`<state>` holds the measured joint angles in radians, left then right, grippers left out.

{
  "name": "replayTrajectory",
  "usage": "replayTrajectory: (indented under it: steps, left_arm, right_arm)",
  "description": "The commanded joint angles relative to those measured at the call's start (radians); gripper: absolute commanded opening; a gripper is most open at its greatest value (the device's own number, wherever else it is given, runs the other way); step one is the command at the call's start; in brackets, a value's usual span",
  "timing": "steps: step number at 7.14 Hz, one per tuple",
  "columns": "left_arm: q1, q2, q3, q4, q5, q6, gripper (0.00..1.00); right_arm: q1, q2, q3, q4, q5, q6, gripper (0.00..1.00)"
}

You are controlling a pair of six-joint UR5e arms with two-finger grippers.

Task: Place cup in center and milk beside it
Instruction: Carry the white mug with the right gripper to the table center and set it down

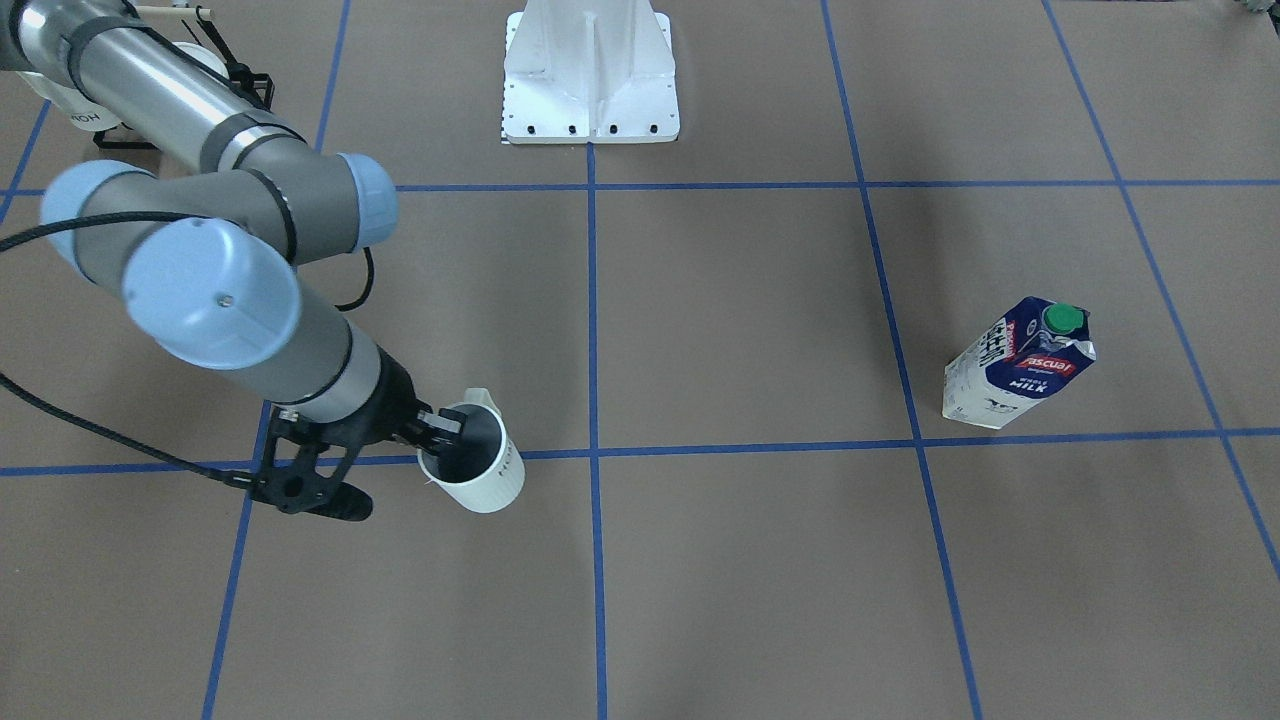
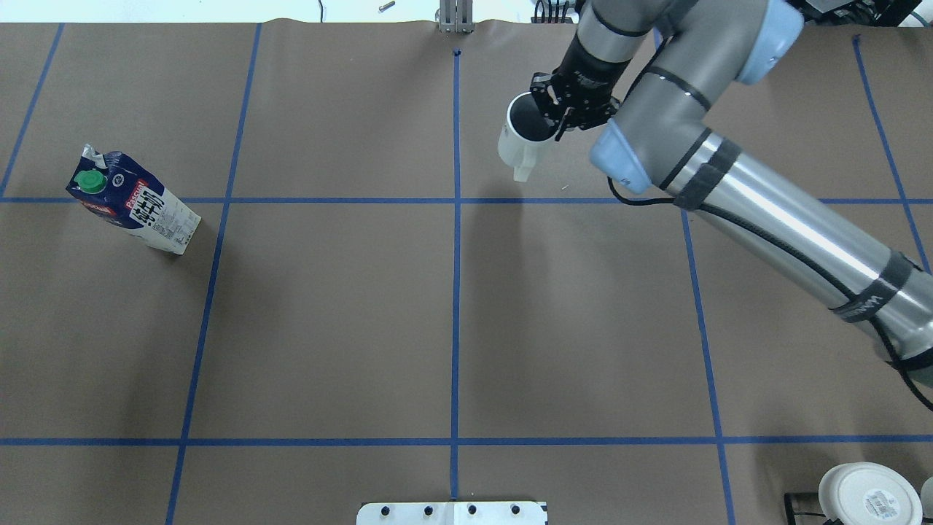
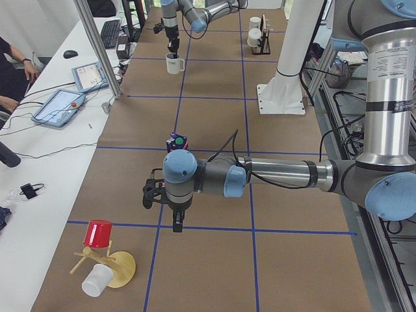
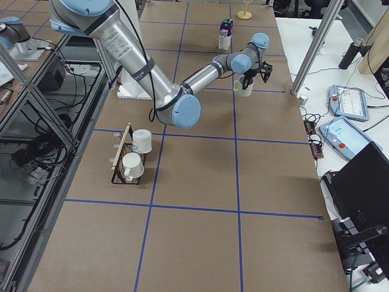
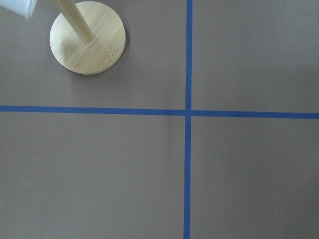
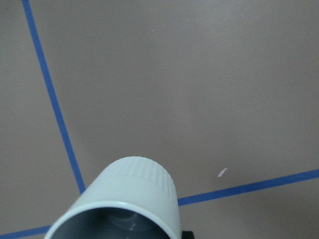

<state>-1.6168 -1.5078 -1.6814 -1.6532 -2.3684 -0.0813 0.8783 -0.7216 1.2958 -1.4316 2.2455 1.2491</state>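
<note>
I have the cup (image 1: 490, 478) pinched at its rim by the right jaws, one finger inside the mouth and one outside on the wall. It is in the left middle of the front-facing view, just left of the tape crossing that I take for the center (image 1: 595, 453). Its bottom is off the counter (image 1: 750, 330).

To do this step well, I would carry it slowly sideways toward the crossing. I would keep it level, because a rim grasp lets a mug swing. Then I would lower it straight until the base sits over the two lines, and only then release.

The milk (image 1: 1018, 365) stands upright in the right middle of the same view, well apart from the center. The left jaws show only in a side view, so I cannot tell their state.

The cup is a plain cool-white cylinder, grey inside. In the wrist view it seems to have fine ribs under the rim. Its small loop handle points to the lower edge in the overhead view.
</note>
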Motion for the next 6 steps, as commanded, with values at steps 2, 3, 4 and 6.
replayTrajectory:
  steps: [2,3,4,6]
  left_arm:
    - [0.000,0.001,0.008,0.000,0.000,0.002,0.98]
    - [0.000,0.000,0.012,0.000,0.000,0.002,0.98]
    - [0.000,0.000,0.011,0.000,0.000,0.002,0.98]
    - [0.000,0.000,0.011,0.000,0.000,0.002,0.98]
  right_arm:
    - [-0.103,0.062,-0.064,0.062,-0.055,0.113,0.00]
    - [-0.117,0.060,-0.064,0.062,-0.059,0.113,0.00]
    - [-0.122,0.059,-0.064,0.063,-0.063,0.113,0.21]
    - [-0.127,0.060,-0.059,0.079,-0.118,0.101,1.00]
